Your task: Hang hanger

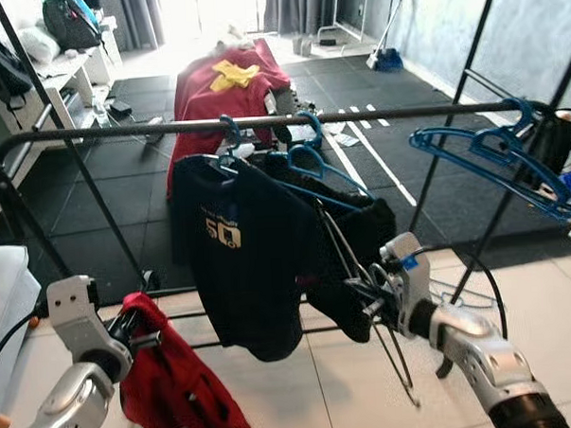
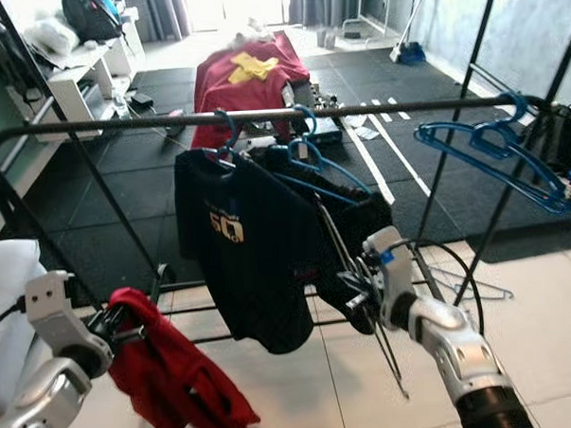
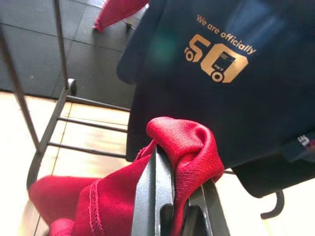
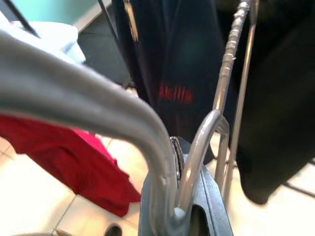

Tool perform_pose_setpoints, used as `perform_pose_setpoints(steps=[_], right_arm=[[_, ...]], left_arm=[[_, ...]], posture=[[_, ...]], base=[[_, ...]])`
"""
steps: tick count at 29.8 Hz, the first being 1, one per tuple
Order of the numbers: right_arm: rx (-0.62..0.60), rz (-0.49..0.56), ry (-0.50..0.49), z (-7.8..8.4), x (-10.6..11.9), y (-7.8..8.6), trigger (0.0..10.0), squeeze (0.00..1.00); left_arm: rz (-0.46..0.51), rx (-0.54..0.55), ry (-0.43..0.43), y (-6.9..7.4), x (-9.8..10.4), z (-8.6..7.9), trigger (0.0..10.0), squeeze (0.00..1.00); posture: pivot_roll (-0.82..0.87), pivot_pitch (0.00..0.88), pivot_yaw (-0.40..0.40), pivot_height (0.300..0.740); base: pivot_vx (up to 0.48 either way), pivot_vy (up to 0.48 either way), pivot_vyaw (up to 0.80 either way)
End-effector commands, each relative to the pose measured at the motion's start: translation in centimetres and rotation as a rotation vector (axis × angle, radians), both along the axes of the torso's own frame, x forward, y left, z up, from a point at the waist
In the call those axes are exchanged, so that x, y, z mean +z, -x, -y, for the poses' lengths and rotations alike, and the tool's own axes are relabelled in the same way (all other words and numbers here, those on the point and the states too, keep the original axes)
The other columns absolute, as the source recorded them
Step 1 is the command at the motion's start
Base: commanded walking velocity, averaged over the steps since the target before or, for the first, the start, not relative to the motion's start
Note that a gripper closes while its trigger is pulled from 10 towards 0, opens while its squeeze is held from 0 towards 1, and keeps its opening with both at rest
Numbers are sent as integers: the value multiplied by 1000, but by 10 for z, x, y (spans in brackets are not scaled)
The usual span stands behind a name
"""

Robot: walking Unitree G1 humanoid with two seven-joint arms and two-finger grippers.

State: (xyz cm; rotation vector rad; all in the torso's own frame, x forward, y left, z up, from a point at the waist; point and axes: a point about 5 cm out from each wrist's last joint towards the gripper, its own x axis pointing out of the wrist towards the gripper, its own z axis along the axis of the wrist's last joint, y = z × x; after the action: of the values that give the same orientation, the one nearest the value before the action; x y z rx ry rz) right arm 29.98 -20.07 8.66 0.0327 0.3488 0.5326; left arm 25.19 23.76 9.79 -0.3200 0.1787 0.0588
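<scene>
A black clothes rail point(image 1: 291, 121) crosses in front of me. A navy shirt point(image 1: 240, 259) and a black garment point(image 1: 358, 239) hang from it on blue hangers point(image 1: 307, 161). An empty blue hanger point(image 1: 496, 162) hangs at the rail's right end. My right gripper point(image 1: 372, 294) is shut on a silver wire hanger point(image 1: 397, 346), below the rail and against the dark clothes; the metal wires point(image 4: 197, 152) sit between its fingers. My left gripper point(image 1: 131, 327) is shut on a red garment point(image 1: 175, 389), low at the left; the red cloth point(image 3: 182, 147) bunches over its fingers.
Low crossbars of the rack point(image 1: 176, 318) run along the tiled floor behind the garments. A second wire hanger point(image 1: 464, 296) lies on the tiles at right. Beyond the rail stands a table draped in red cloth point(image 1: 228, 84). A white shelf point(image 1: 71, 76) is at far left.
</scene>
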Motion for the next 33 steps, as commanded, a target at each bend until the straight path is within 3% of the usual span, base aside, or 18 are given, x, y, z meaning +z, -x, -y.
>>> perform_pose_setpoints(steps=[1, 8, 14, 16, 19, 21, 23, 24, 33], right_arm=[[-107, -26, -13, 13, -10, 2, 10000, 0], [-167, -58, -20, 18, -22, 6, 10000, 0], [-168, -74, -18, 16, -30, 9, 10000, 0], [-173, -105, -4, 14, -43, 12, 10000, 0], [-184, -121, 0, 14, -48, 13, 10000, 0], [-249, -186, -14, 17, -69, 26, 10000, 0], [-270, -204, -19, 18, -76, 31, 10000, 0], [-302, -212, -52, 19, -80, 34, 10000, 0], [-296, -208, -43, 20, -81, 32, 10000, 0]], left_arm=[[-16, 23, -2, 5, -9, -3, 10000, 0], [-42, 31, 1, 8, -19, -2, 10000, 0], [-71, 38, -16, 11, -31, -5, 10000, 0], [-149, 76, -69, 23, -55, -17, 10000, 0], [-174, 90, -77, 29, -63, -22, 10000, 0], [-223, 127, -22, 46, -81, -26, 10000, 0], [-237, 132, -13, 51, -87, -26, 10000, 0], [-241, 133, 68, 61, -95, -21, 10000, 0], [-198, 145, 94, 65, -95, -18, 10000, 0]], posture=[[-109, 17, 11, 740], [-108, 21, 10, 740], [-101, 16, 9, 740], [-87, 5, 9, 740], [-82, 3, 8, 740], [-55, 0, 7, 740], [-55, 0, 6, 740], [-54, 0, 9, 740], [-41, 0, 13, 740]], base=[[-409, 0, 0], [-404, 0, 305], [0, 0, 706], [0, 0, 706], [0, 0, 706], [0, 0, 706], [0, 0, 706], [0, 0, 706], [0, 0, 703]])
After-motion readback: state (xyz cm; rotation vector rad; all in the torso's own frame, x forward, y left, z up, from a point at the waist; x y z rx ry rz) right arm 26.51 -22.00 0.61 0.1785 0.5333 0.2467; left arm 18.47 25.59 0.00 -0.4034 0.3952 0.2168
